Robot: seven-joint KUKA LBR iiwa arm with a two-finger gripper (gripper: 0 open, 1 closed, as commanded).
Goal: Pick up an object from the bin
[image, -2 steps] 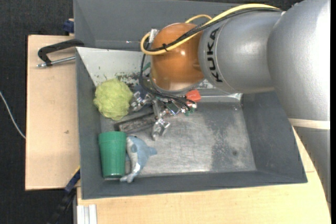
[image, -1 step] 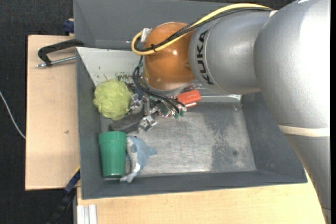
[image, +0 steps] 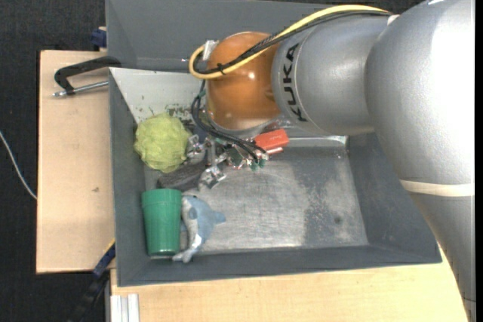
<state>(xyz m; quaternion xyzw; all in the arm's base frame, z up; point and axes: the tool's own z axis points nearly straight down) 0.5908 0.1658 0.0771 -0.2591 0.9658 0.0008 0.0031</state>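
My gripper point(image: 213, 162) hangs low in the left half of the bin, under the arm's orange cover. Just left of it lies a yellow-green crumpled ball point(image: 161, 141), close to or touching the gripper. A dark flat thing point(image: 179, 179) lies right below the gripper's tip, partly hidden by it. Towards the front left a green cup point(image: 162, 221) lies on its side. A pale blue-grey dolphin-like toy point(image: 199, 225) rests against the cup's right side.
A small red block point(image: 272, 140) shows at the right of the gripper, under the arm; whether it lies loose I cannot tell. The arm covers the back and right of the bin. Bare bin floor stretches to the front right.
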